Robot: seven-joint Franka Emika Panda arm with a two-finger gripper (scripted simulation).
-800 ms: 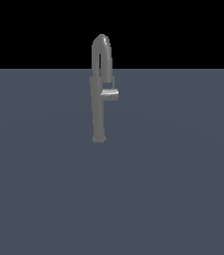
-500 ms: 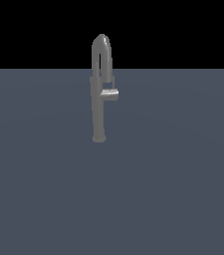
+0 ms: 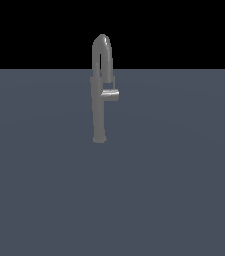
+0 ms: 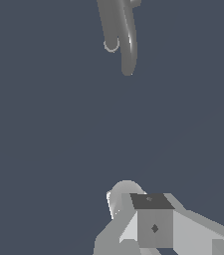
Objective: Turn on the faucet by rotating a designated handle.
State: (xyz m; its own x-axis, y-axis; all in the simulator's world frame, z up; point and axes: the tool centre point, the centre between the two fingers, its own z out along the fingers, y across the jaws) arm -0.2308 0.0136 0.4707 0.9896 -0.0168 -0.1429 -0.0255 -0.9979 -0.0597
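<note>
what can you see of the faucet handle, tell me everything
The handle is a short, stubby grey lever, shiny metal by its look, with a rounded end. It juts level from the upright faucet at about mid-height, toward the exterior view's right, below the arched spout. Nothing touches it in the exterior view.

Only the wrist view shows any of the robot. Its gripper (image 4: 148,219) appears as blocky, flat-shaded grey shapes. A boxy mid-grey finger (image 4: 154,228) has a dark, almost black top face and a small dark diamond mark on its front. Lighter grey angular panels spread out on either side of it. A rounded pale grey knob (image 4: 121,195) sits just behind it.
</note>
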